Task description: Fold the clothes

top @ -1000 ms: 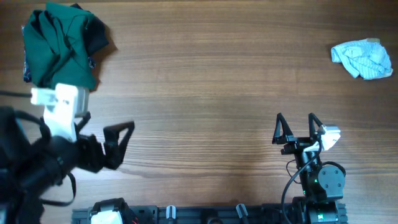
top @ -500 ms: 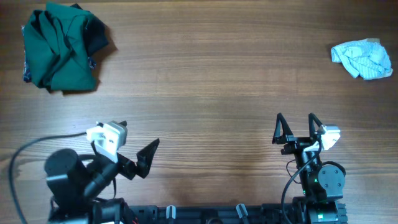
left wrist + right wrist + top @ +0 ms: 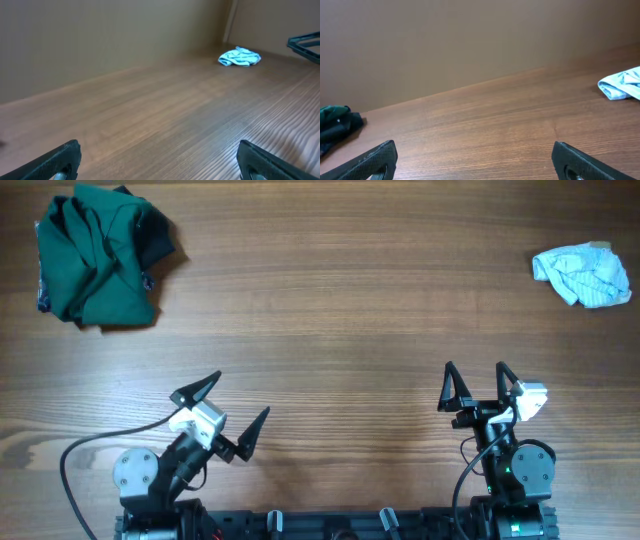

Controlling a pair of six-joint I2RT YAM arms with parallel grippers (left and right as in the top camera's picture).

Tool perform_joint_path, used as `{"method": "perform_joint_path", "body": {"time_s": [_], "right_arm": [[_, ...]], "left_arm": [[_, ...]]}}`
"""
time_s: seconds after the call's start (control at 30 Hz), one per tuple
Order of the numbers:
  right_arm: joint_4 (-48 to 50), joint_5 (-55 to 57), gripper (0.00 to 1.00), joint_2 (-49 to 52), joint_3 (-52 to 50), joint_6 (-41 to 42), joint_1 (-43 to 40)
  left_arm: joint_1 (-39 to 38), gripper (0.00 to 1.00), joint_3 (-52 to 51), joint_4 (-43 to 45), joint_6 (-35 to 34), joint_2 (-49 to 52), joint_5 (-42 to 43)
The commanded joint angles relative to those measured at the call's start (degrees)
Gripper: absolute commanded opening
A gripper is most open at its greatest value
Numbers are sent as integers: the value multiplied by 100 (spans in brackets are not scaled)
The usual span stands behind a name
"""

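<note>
The clothes lay bunched at the far left and far right of the table.
Your left gripper and right gripper sat near the front edge, jaws spread wide and holding nothing, both well apart from the clothes.

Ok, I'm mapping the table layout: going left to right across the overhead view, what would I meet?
dark green garment → left gripper → right gripper → pale blue cloth
</note>
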Motion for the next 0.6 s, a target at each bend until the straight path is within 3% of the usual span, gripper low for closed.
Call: {"method": "perform_joint_path", "body": {"time_s": [0.0, 0.27, 0.37, 0.57], "right_arm": [[20, -87, 100, 9, -7, -96, -37], [20, -90, 100, 9, -7, -96, -37], [20, -90, 100, 9, -7, -94, -37], [20, -90, 100, 9, -7, -94, -37]], "left_arm": [[-199, 100, -273, 227, 48, -295, -85], [-730, 100, -481, 254, -4, -358, -1473], [-730, 100, -490, 256, -313, -358, -2044], [-732, 100, -490, 240, -304, -358, -2267]]}}
